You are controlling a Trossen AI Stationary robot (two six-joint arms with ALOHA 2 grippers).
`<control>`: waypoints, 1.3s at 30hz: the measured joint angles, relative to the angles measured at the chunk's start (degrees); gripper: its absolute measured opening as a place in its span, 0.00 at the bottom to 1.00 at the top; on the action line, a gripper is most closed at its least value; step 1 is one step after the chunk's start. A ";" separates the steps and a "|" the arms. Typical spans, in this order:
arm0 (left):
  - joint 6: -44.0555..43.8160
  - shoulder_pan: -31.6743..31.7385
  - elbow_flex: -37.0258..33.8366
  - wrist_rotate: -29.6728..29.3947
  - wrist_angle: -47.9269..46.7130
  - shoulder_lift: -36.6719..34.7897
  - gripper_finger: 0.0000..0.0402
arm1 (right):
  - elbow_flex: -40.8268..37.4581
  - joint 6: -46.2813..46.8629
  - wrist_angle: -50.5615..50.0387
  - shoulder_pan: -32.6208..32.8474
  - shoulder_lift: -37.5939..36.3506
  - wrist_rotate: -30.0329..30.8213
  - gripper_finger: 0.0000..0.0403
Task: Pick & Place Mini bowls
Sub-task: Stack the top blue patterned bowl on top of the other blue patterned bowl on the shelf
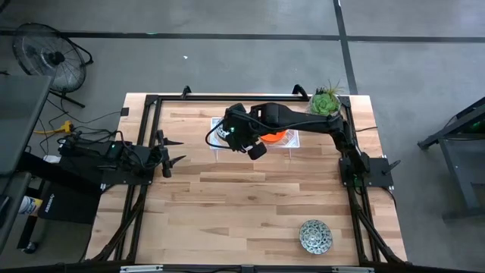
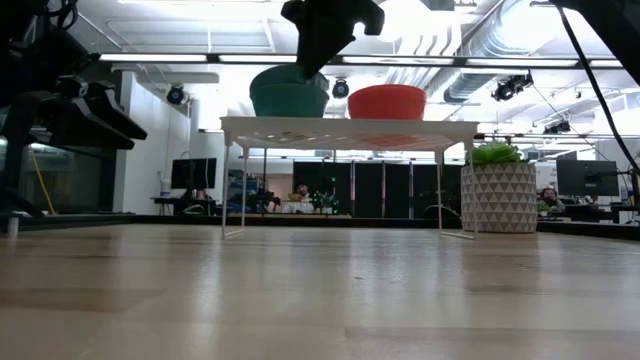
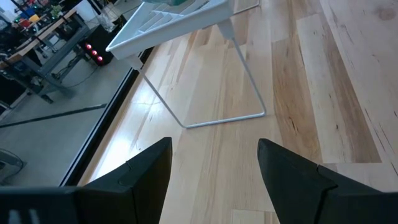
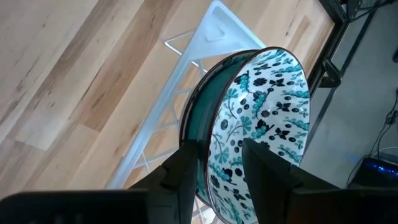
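Bowls sit on the white rack [image 2: 350, 128] — a teal patterned bowl [image 4: 261, 124] beside an orange bowl [image 2: 387, 101]. Right gripper [image 4: 217, 158] straddles the teal bowl's rim, fingers either side. Left gripper [image 3: 214, 162] waits open at the table's left.

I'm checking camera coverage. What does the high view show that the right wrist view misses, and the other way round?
Only the high view shows the mosaic bowl alone near the table's front edge, the orange bowl on the white rack, the plant pot and the left gripper waiting open at the left side. Only the right wrist view shows the teal floral inside of the patterned bowl between the right gripper fingers. Both show the rack and wooden table.
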 joint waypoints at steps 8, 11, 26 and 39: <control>0.00 -0.01 -0.02 0.00 0.02 0.01 0.58 | -0.02 0.02 0.56 0.31 -0.54 -1.82 0.28; 0.00 0.00 -0.01 0.02 0.01 0.01 0.58 | -0.02 0.04 0.92 0.45 -1.22 -3.29 0.28; 0.00 -0.01 -0.01 0.03 0.02 0.01 0.58 | -0.02 2.11 -0.16 0.94 -2.10 -4.55 0.28; 0.00 0.00 -0.01 0.04 0.00 0.01 0.58 | -0.04 2.62 -0.71 1.09 -1.38 -2.51 0.20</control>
